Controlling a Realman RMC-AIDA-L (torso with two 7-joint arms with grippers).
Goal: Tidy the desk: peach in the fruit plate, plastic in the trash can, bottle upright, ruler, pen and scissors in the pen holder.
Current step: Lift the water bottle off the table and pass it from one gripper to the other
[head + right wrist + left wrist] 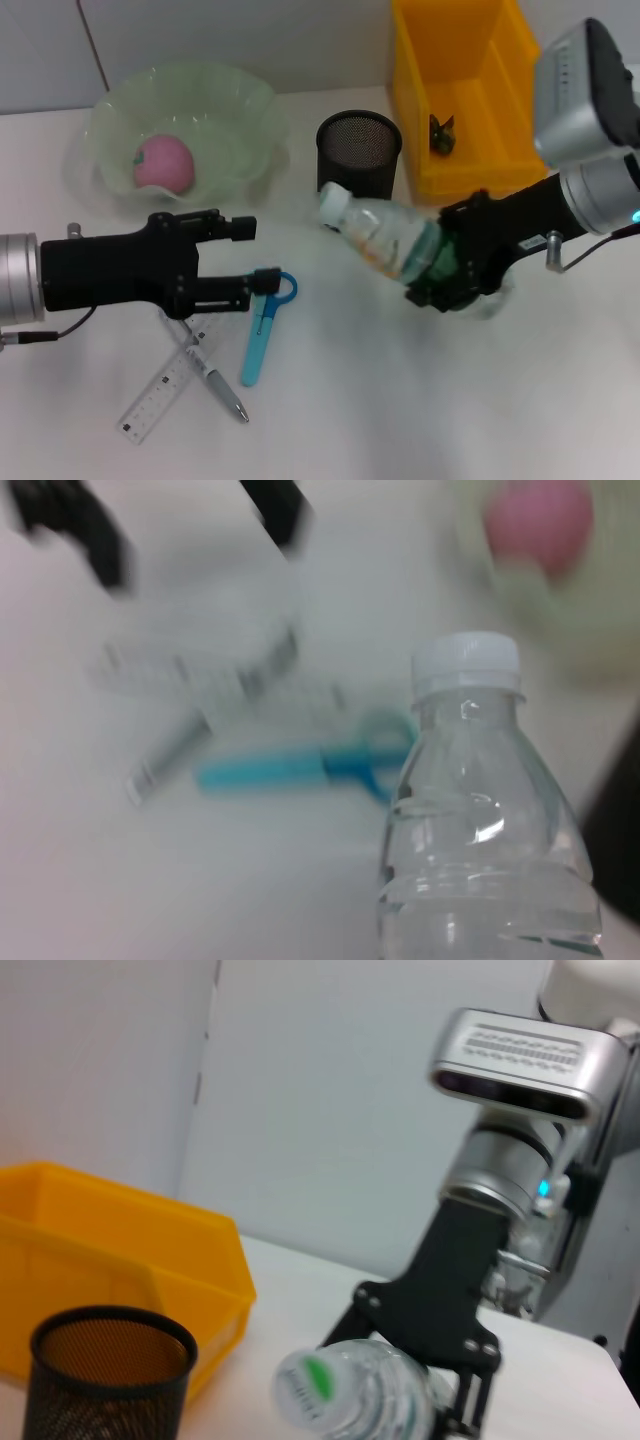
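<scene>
The step in hand looks like bringing the bottle to the left gripper: the right gripper [445,270] is clamped around the lower body of the clear plastic bottle [385,235], which is tilted with its white cap toward the pen holder, base still low near the table. Next the right gripper would need to keep holding the bottle up until the left one closes on its cap end. Going by bulk: the yellow trash bin [455,60] is a rigid moulded tub with a dark crumpled scrap inside, probably the plastic; the pale green fruit plate [240,110] is glossy, translucent and wavy-rimmed, holding the round pink peach [163,163]. The left gripper [235,265] hovers above the stationery with its fingers apart, holding nothing. The black pen holder [359,150] is a wire-mesh cylinder, seemingly empty. On the desk lie a flat clear ruler [160,390], thin blue-handled scissors [262,325] and a slim silvery pen [215,380] crossing the ruler.
</scene>
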